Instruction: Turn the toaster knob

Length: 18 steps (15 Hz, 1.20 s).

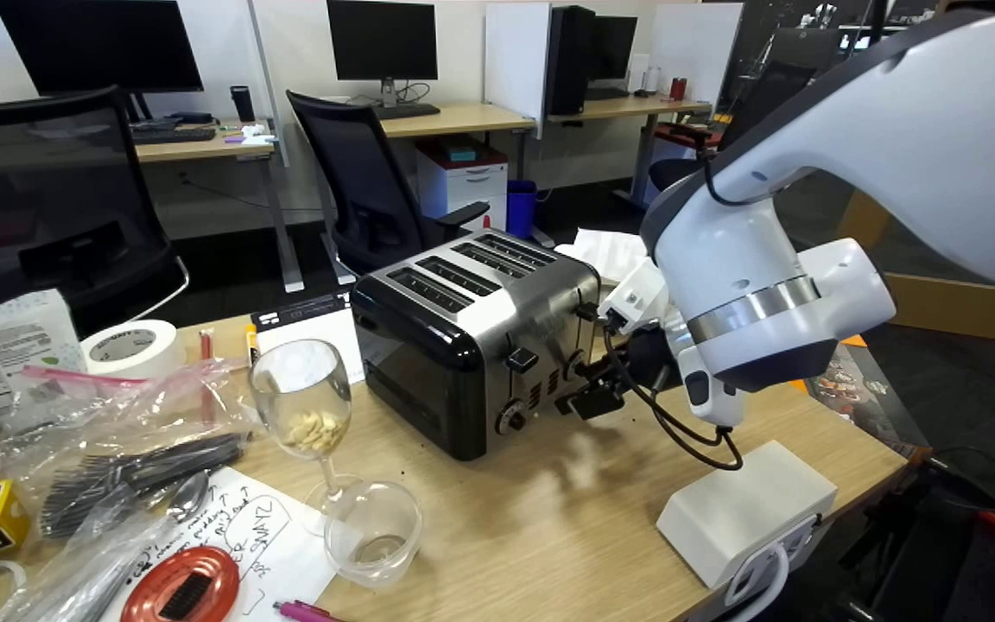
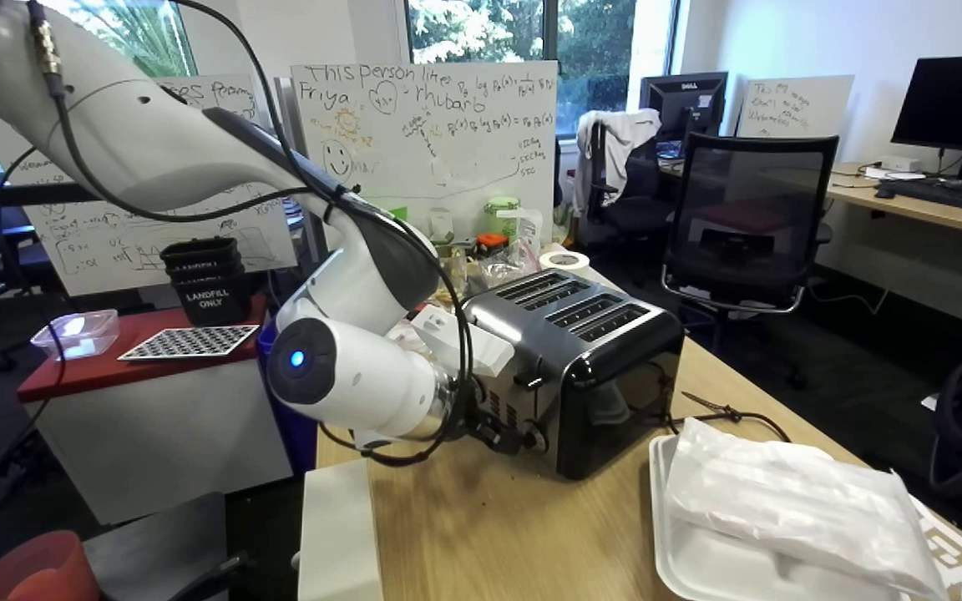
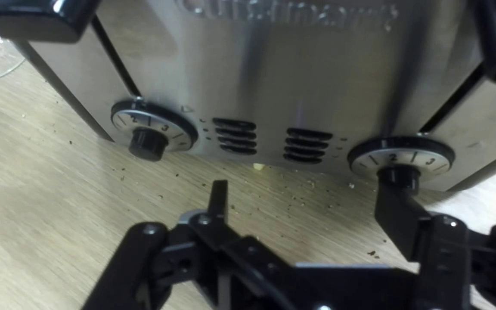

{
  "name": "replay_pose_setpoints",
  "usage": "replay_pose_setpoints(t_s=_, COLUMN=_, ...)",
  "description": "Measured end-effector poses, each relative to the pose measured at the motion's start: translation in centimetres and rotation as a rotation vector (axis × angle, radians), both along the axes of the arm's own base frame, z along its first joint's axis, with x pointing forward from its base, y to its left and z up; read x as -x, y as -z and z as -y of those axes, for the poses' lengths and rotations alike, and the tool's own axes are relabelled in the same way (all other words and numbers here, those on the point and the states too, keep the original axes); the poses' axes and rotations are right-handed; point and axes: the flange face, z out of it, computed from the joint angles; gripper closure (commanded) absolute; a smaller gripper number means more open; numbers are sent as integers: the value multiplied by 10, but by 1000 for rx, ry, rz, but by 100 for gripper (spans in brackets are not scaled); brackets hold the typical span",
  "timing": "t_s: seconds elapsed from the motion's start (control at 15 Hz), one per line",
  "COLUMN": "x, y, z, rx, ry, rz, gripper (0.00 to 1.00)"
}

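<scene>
Toaster [image 1: 463, 345] near the counter's [image 1: 532, 536] edge toward the chairs [image 1: 359, 168], your end effector [image 3: 305, 189], fingers [image 3: 396, 221] spread apart, one at a knob [image 3: 403, 174], contact unclear

1. Arm [image 1: 895, 138]: glossy white, rounded, dark-grey panels [image 2: 393, 263].
2. Shiny silver band [image 1: 755, 308].
3. Blue light [image 2: 297, 359] in round black cap [image 2: 314, 377].
4. Black external cables [image 1: 729, 465], metal connector [image 2: 45, 52] on one.
5. Gripper [image 3: 304, 189]: black, bright screw heads [image 3: 150, 229].

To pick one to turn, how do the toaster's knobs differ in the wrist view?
The left knob stands apart from the gripper; the right knob overlaps a fingertip in view, contact unclear. The left knob is left of the vents, the right knob right of them. Both are black, with numbered dials.
</scene>
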Motion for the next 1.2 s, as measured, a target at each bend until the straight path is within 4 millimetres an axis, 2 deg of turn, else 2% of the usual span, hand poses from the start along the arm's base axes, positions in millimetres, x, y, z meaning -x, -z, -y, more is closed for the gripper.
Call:
replay_pose_setpoints(t_s=0.6, x=0, y=0, z=0, rx=0, ry=0, rz=0, gripper=12)
replay_pose_setpoints(t_s=0.67, x=0, y=0, z=0, rx=0, ry=0, rz=0, gripper=3)
replay_pose_setpoints(t_s=0.8, x=0, y=0, z=0, rx=0, ry=-1, rz=0, gripper=0)
replay_pose_setpoints(t_s=1.2, x=3, y=-3, z=10, rx=45, ry=40, rz=-9, gripper=0)
